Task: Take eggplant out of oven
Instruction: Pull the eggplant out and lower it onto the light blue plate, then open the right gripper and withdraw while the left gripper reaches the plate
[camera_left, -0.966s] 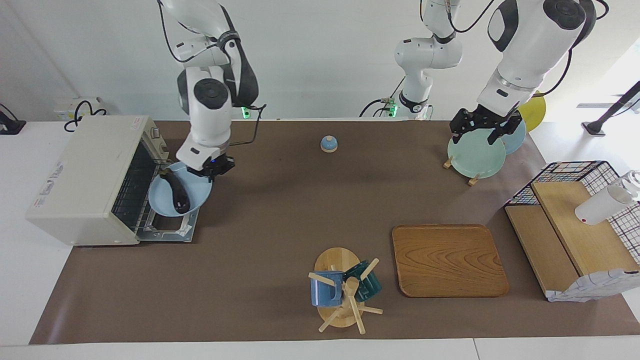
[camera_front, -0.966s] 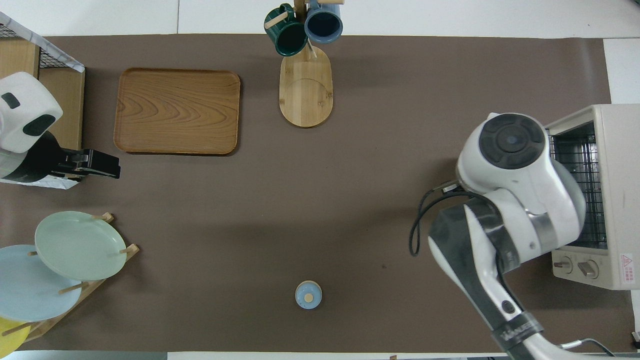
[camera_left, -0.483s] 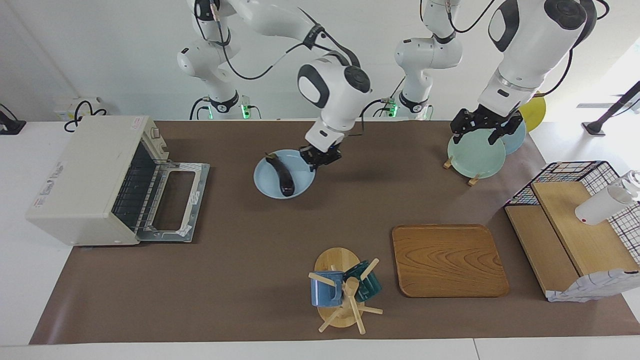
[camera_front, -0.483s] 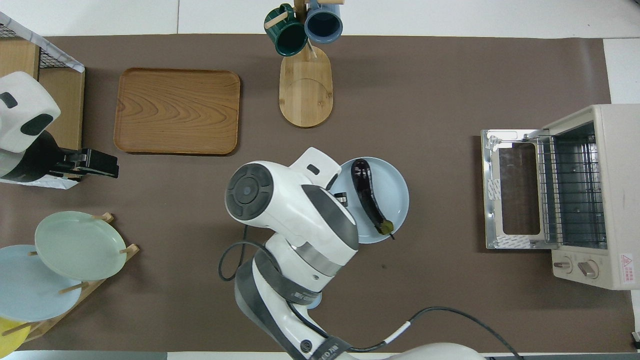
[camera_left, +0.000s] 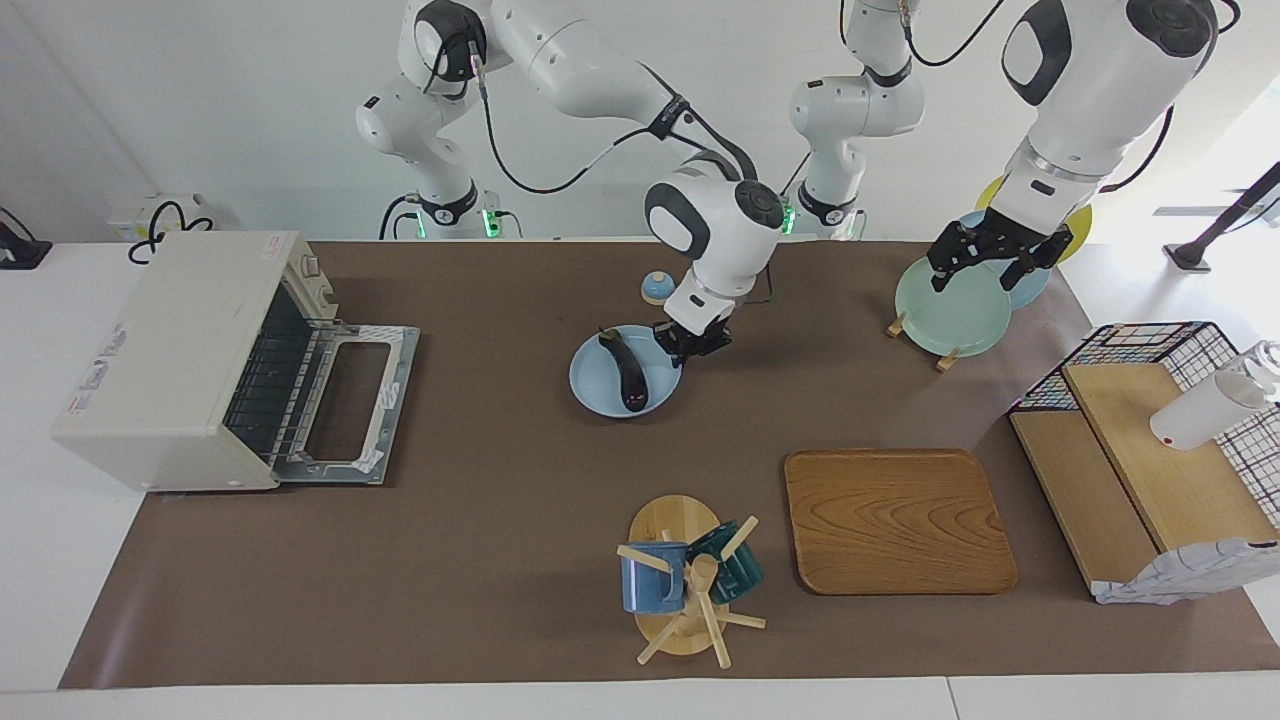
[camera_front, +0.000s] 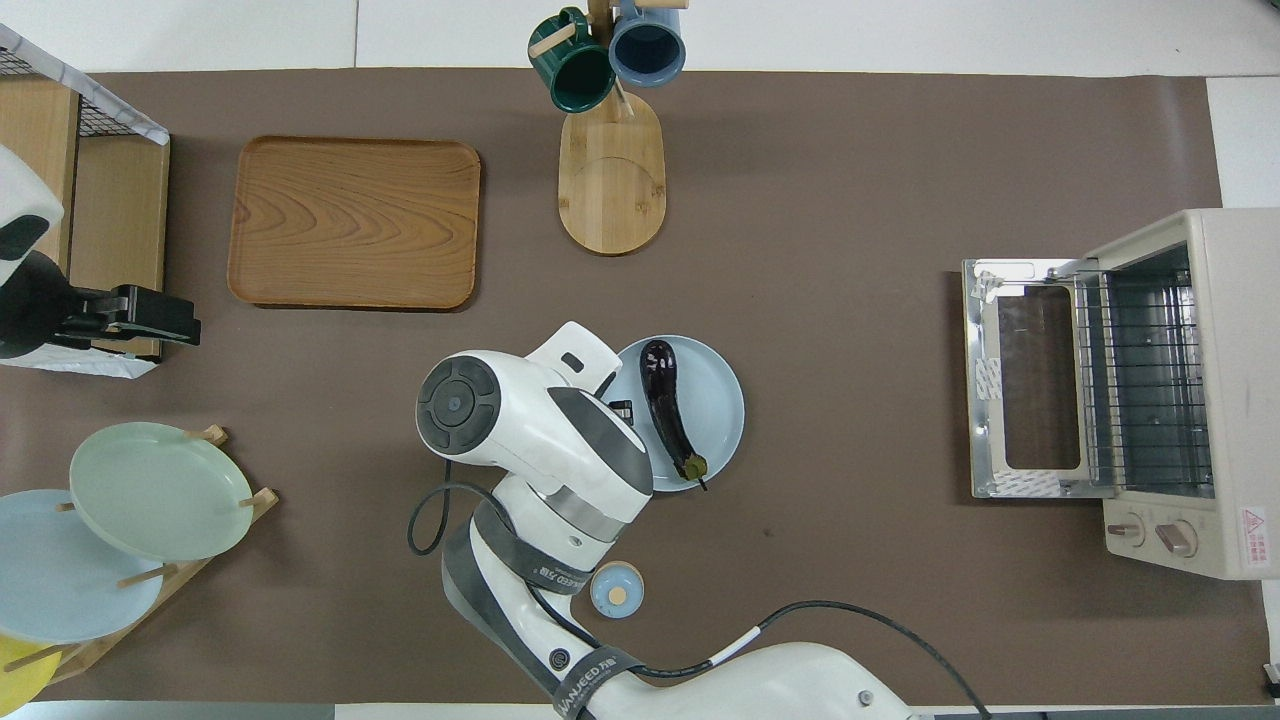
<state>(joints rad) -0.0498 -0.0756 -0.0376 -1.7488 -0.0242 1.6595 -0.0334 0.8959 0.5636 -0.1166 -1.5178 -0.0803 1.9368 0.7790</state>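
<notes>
The dark purple eggplant (camera_left: 628, 370) (camera_front: 668, 405) lies on a light blue plate (camera_left: 598, 385) (camera_front: 718, 395) at the middle of the brown mat. It is well clear of the cream oven (camera_left: 170, 350) (camera_front: 1215, 390). The oven's door (camera_left: 350, 405) lies folded down and its wire rack is bare. My right gripper (camera_left: 686, 348) (camera_front: 620, 408) is shut on the plate's rim, on the side toward the left arm's end. I cannot tell whether the plate rests on the mat or hangs just above it. My left gripper (camera_left: 985, 262) (camera_front: 150, 320) waits open near the plate rack.
A small blue lidded pot (camera_left: 657, 287) (camera_front: 617, 590) stands nearer the robots than the plate. A mug tree (camera_left: 685, 580) and a wooden tray (camera_left: 898, 520) lie farther out. The plate rack with a green plate (camera_left: 950, 310) and a wire shelf (camera_left: 1150, 440) stand at the left arm's end.
My right arm has carried the plate with the eggplant from the oven's door to the middle of the mat. The left gripper has shifted slightly toward its own end of the table.
</notes>
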